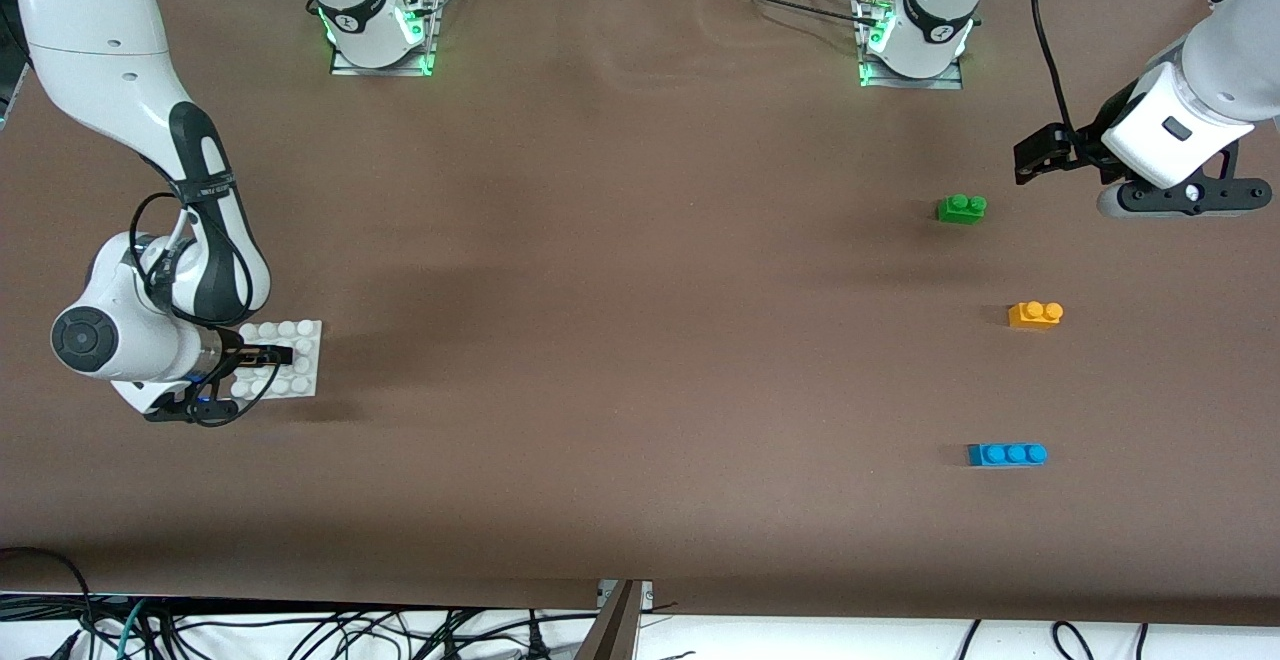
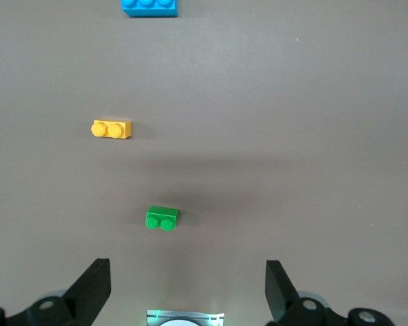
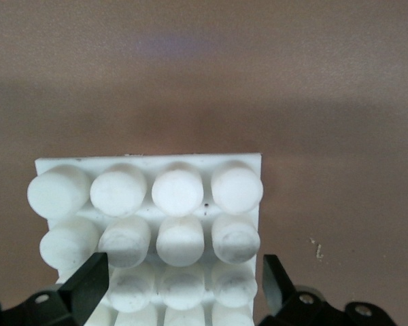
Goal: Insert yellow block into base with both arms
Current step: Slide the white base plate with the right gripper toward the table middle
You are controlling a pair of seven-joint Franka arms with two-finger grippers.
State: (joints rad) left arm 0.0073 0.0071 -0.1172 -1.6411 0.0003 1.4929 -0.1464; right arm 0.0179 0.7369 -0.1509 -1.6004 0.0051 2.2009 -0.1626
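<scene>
Brown covering spreads over the whole table (image 1: 620, 270), and we find the yellow block (image 1: 1035, 314) lying free on it toward the left arm's end, between the green brick (image 1: 961, 208), which sits farther from the front camera, and the blue brick (image 1: 1007, 454), which sits nearer the camera-side edge. In the left wrist view the blue brick is cut off at the picture's border.

At the right arm's end lies the base (image 1: 300, 340), partly covered in the front view by the right arm. We see the right gripper (image 3: 183, 288) low over the base, fingers spread to either side of its studs and holding nothing; only the right wrist view shows that gap.

We see the left gripper (image 2: 188, 288) up over the table near the green brick, fingers wide apart and empty.
</scene>
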